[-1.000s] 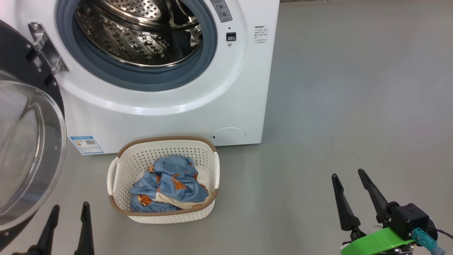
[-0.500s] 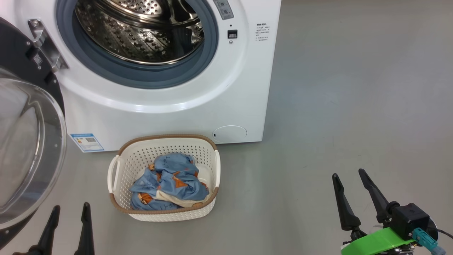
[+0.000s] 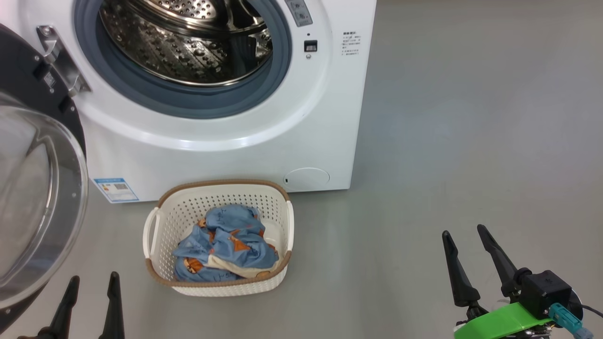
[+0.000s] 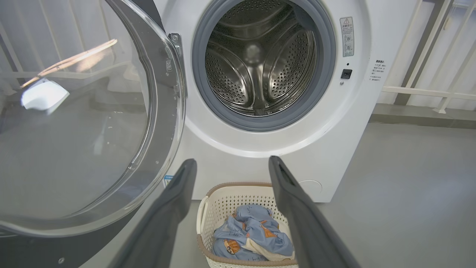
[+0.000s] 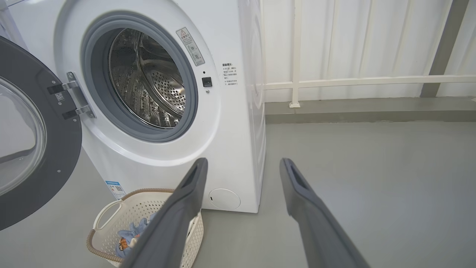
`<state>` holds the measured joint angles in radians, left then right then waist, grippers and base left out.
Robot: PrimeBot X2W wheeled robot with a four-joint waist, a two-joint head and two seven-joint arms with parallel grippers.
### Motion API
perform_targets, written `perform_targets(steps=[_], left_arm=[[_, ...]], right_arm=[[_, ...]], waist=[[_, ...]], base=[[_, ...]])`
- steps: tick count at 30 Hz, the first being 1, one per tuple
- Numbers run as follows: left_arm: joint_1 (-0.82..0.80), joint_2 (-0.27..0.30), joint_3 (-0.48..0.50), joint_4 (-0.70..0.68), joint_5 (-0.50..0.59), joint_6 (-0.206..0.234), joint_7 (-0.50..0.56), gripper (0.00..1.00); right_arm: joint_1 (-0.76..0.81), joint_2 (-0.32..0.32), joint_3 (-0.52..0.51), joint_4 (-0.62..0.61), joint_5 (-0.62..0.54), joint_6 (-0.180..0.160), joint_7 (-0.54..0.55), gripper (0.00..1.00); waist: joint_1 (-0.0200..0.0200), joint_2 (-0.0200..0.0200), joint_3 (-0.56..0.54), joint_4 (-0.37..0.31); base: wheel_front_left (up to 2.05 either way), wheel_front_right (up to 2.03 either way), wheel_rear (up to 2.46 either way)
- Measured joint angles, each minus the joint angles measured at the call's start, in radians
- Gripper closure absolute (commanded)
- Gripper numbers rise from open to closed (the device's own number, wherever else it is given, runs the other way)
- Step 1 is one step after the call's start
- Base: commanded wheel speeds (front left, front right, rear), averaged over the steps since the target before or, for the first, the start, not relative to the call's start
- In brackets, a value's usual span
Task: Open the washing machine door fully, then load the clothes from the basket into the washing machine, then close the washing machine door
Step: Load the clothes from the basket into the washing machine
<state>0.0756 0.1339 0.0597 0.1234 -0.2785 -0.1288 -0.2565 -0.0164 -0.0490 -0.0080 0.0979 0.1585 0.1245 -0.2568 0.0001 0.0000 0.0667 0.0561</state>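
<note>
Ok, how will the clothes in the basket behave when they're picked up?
The clothes lie crumpled in soft folds, so probably floppy, draping from a pinch. They look bunched together, so one grab may lift the whole heap. The basket looks thin and perforated, likely light, so it might shift if fabric snags.

washing machine door (image 5: pixel 63 149) open, basket (image 5: pixel 126 216) beneath, right end effector (image 5: pixel 243 160) spread
</note>
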Motion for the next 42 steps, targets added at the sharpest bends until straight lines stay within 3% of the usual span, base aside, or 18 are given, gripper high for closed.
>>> perform_targets(steps=[20, 42], left_arm=[[-0.005, 0.006, 0.013, 0.002, -0.006, 0.0, 0.0, 0.0], [-0.02, 0.021, -0.011, 0.004, -0.036, 0.0, 0.0, 0.0]], right_arm=[[0.0, 0.0, 0.0, 0.011, 0.011, 0.0, 0.0, 0.0], [0.0, 0.0, 0.0, 0.012, 0.011, 0.0, 0.0, 0.0]], waist=[[0.0, 0.0, 0.009, 0.006], [0.0, 0.0, 0.016, 0.013]], base=[[1.56, -1.56, 0.0], [0.1, -0.1, 0.0]])
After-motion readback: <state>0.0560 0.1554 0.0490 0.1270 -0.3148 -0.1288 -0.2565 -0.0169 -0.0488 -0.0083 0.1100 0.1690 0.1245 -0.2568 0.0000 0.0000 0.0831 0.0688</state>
